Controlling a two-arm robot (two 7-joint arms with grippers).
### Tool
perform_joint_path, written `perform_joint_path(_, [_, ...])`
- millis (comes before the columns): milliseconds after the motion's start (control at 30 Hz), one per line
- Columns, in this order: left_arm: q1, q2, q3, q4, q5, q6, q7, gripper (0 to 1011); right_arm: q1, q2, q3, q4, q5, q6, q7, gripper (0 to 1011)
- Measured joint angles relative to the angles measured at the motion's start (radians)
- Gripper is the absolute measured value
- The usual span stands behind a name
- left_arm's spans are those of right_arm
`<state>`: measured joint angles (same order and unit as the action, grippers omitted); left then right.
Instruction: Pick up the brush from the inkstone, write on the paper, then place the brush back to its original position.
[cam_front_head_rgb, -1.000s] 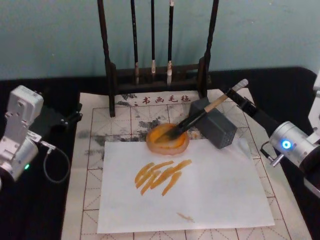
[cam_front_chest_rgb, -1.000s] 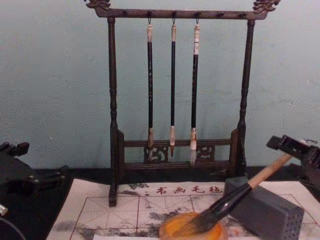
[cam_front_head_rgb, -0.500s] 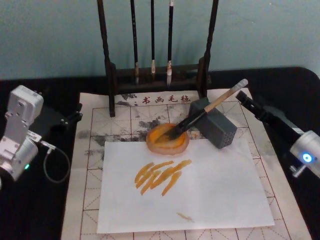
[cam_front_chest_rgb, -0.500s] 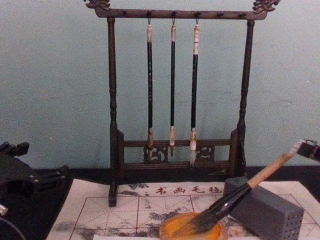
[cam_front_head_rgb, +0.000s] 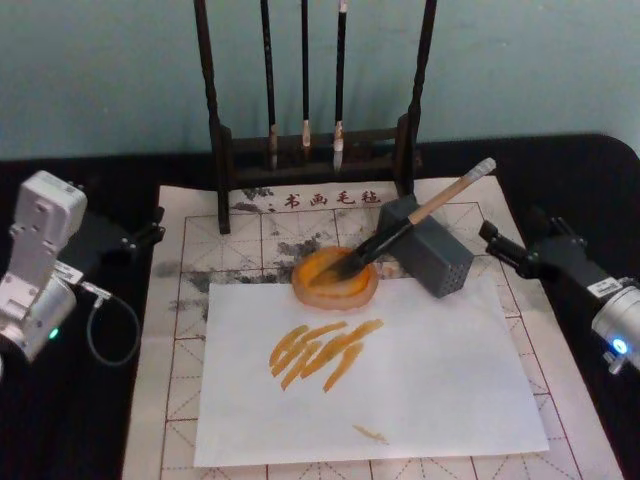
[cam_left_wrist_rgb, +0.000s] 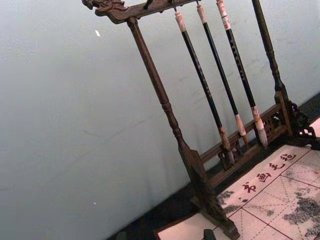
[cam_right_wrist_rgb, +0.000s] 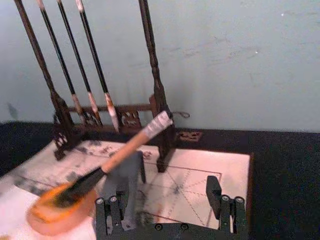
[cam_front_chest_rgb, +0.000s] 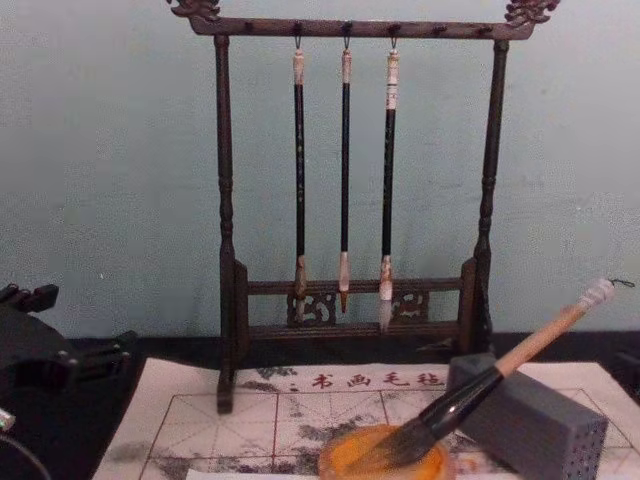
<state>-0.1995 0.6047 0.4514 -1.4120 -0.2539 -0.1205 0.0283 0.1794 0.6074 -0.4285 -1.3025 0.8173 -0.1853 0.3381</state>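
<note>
The brush (cam_front_head_rgb: 400, 232) lies still, its dark bristles on the orange inkstone (cam_front_head_rgb: 325, 292) and its pale handle leaning on a grey block (cam_front_head_rgb: 442, 262). The chest view shows the brush (cam_front_chest_rgb: 480, 388) sloping up to its white end cap. The cream red-grid paper (cam_front_head_rgb: 190, 262) lies under them. A white sheet (cam_front_head_rgb: 420, 380) with orange strokes lies on top of it. My right gripper (cam_front_head_rgb: 505, 240) hovers open over the mat's right edge, apart from the brush. In the right wrist view its fingers (cam_right_wrist_rgb: 215, 192) stand wide apart, with the brush (cam_right_wrist_rgb: 125, 150) beyond them. My left gripper (cam_front_head_rgb: 140, 235) is parked open at the left.
A dark wooden rack (cam_front_head_rgb: 310, 150) with three thin hanging brushes stands at the back of the paper. A black cloth covers the table on both sides. A cable loops beside my left arm (cam_front_head_rgb: 40, 270).
My right gripper has drawn back from the brush's end cap, moving right and toward me. The brush stays on the inkstone and block. The left arm has not moved.
</note>
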Motion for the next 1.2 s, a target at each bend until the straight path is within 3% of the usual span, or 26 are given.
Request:
perform_joint_path(67, [0.0, 0.0, 0.0, 0.0, 0.0, 0.0, 0.0, 1001, 0.006, -0.006, -0.007, 0.013, -0.04, -0.013, -0.022, 1000])
perform_joint_path(233, [0.0, 0.0, 0.0, 0.0, 0.0, 0.0, 0.0, 1001, 0.011, -0.02, -0.009, 0.029, -0.081, -0.022, -0.047, 1000])
perform_joint_path(1200, [0.0, 0.0, 0.0, 0.0, 0.0, 0.0, 0.0, 1001, 0.012, -0.027, -0.003, 0.031, -0.082, -0.018, -0.052, 1000])
